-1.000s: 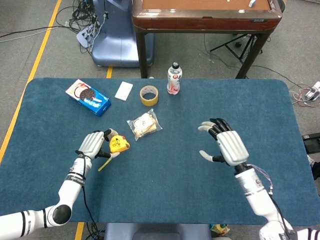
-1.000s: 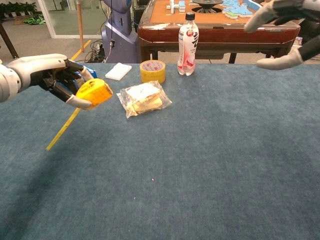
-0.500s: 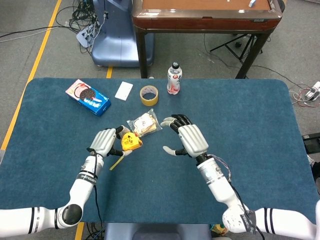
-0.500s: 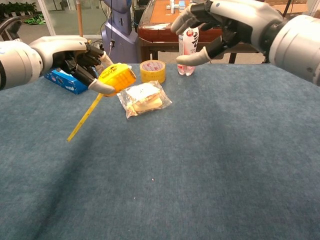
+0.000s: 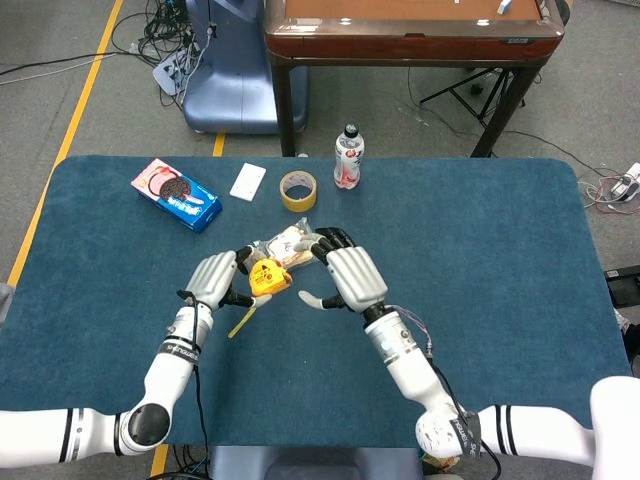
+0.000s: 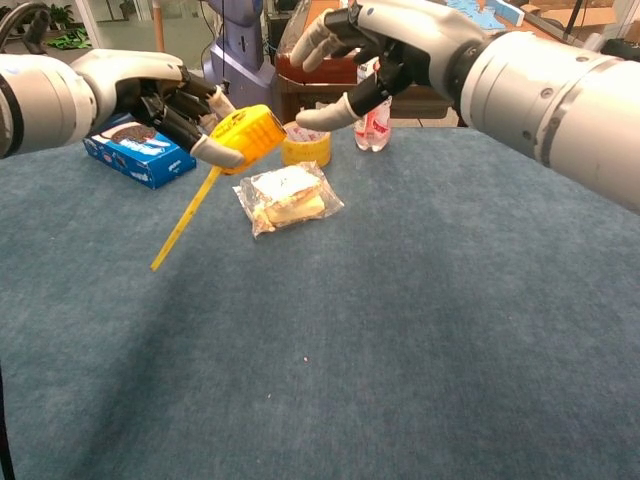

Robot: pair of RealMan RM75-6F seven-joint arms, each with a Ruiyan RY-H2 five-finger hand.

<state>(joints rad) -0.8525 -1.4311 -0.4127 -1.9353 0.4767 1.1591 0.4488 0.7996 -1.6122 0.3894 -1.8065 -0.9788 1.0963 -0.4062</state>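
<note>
Hovering above the clear-wrapped sandwich packet, a yellow plastic tape measure with its blade hanging is gripped by the left hand, right hand held just beside it, fingers spread, nothing held.

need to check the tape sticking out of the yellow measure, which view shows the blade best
The chest view: the blade hangs in full length from the tape measure that the left hand holds, clear against the table. The head view shows only a short foreshortened strip below the hand.
</note>
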